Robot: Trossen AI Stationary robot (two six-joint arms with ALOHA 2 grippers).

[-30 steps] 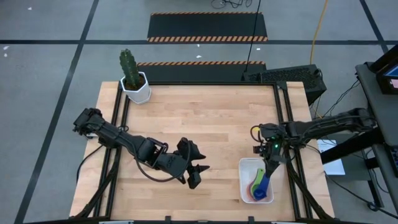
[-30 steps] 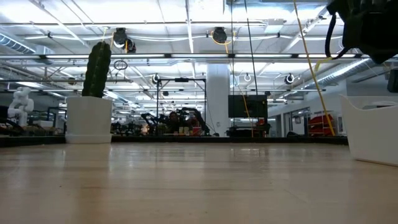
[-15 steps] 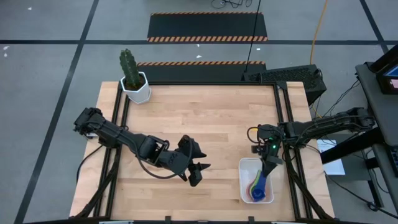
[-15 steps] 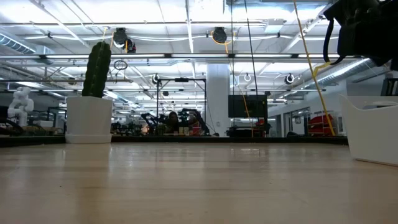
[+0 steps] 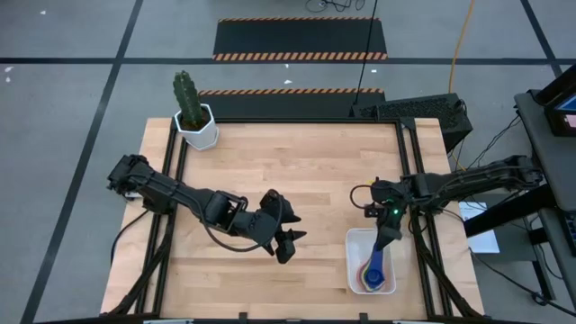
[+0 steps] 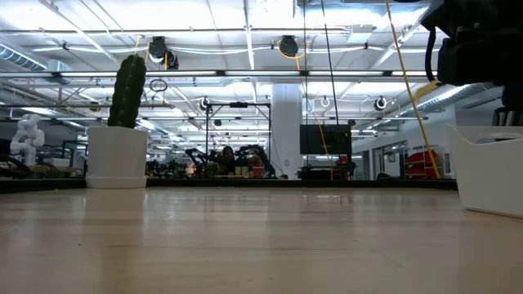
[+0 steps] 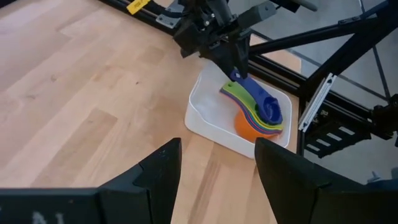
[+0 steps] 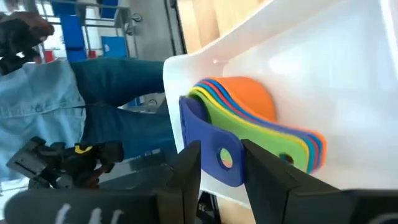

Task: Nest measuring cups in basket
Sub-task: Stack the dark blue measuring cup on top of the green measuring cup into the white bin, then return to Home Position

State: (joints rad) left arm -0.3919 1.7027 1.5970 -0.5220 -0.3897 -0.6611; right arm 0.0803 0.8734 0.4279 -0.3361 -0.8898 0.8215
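From above, I see the basket (image 5: 358, 241) at the desk's (image 5: 306, 171) right front, holding the measuring cups (image 5: 373, 273) nested together. My right pincer (image 5: 385, 236), released, hovers over the dark blue handle.

My left wrist view shows the left pincer (image 7: 214, 167) open, well apart.

Light, stiff, slick plastic, I judge; flat handles grip best.

Both your arms are matte black, chunky jointed links with black cable loops alongside. Right gripper (image 5: 388, 237) has a small green LED lit on the wrist housing and a yellow tag just behind it. Left gripper (image 5: 284, 243): two broad, flat black fingers (image 7: 158, 180) with squared edges.
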